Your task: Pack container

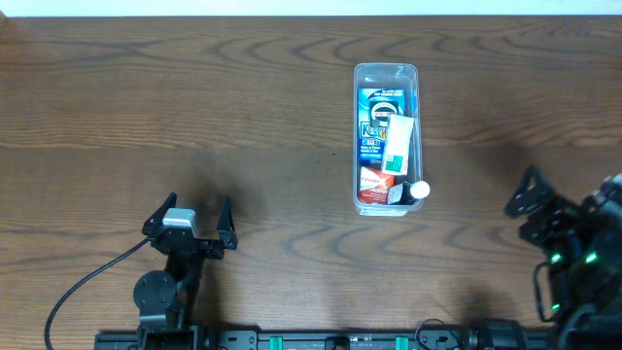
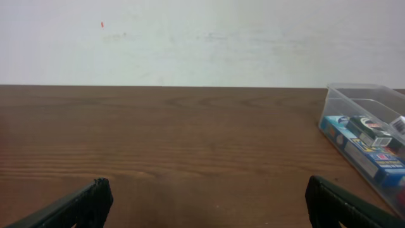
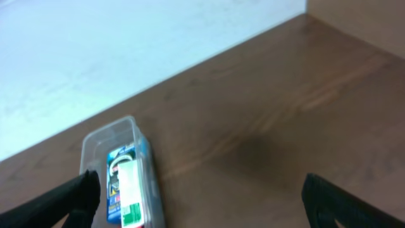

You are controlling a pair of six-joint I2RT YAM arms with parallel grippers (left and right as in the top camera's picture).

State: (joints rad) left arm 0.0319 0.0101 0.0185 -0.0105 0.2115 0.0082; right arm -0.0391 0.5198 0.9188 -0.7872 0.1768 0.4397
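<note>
Overhead looks straight down; low wrist views face the wall [image 2: 190, 44], sharing the container [image 1: 386, 70].

Dark wood-grain surface [image 1: 146, 117] spread across the overhead frame, bounded at the top edge by a plain pale wall [image 2: 202, 38], small red speck [image 2: 102, 25] seen upper left in the left wrist view.

Container [image 1: 387, 74] on wooden table [image 1: 194, 117]

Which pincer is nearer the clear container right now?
Right, narrowly. The right pincer, open, is right of the container, toward the robot; the left pincer, open, is farther off to its left.
</note>
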